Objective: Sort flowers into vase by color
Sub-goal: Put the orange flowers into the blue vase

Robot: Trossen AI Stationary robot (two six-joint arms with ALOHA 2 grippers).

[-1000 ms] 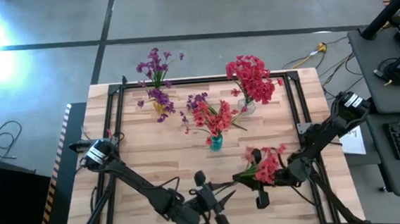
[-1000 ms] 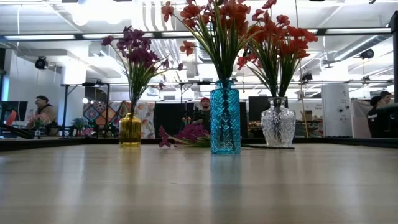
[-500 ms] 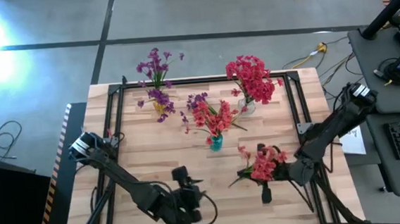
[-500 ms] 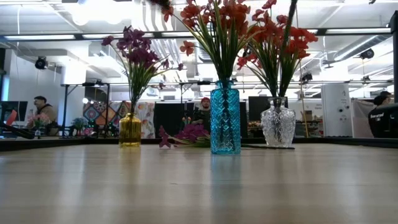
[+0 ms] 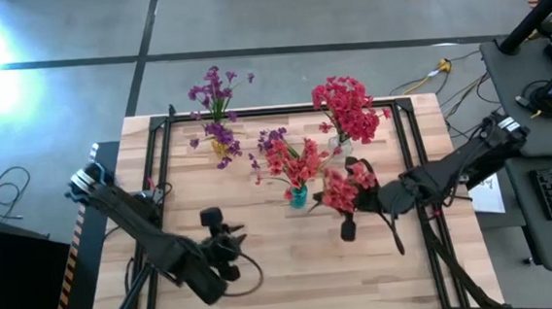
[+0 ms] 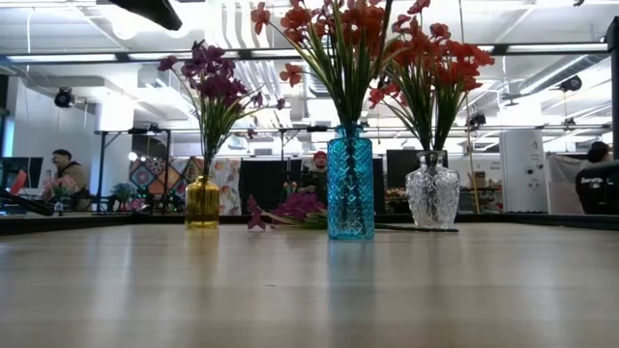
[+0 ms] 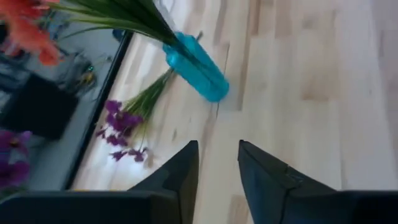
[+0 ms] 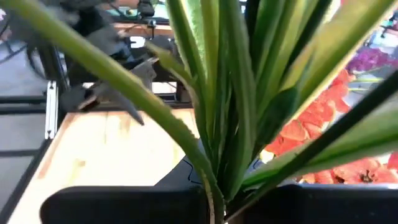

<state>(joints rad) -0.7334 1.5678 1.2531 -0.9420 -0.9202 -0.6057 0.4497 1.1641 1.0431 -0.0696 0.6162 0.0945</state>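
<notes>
The right gripper (image 5: pixel 357 199), clamped on a bunch of red flowers (image 5: pixel 342 187), has carried it up from the front edge toward the clear vase (image 5: pixel 298 197) at the back, so insertion looks close. The left gripper (image 5: pixel 226 246) has pulled back, its jaws narrowly parted and empty. The left wrist view clearly shows the loose purple sprig (image 7: pixel 127 118) lying beside the blue vase; the low view misses both grippers.

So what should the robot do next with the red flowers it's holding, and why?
Probably carry them a bit farther toward the clear vase at the back. The right hand is shut on the red sprig, which hangs beside the blue vase, and the clear vase already holds only red flowers. The left hand holds nothing.
</notes>
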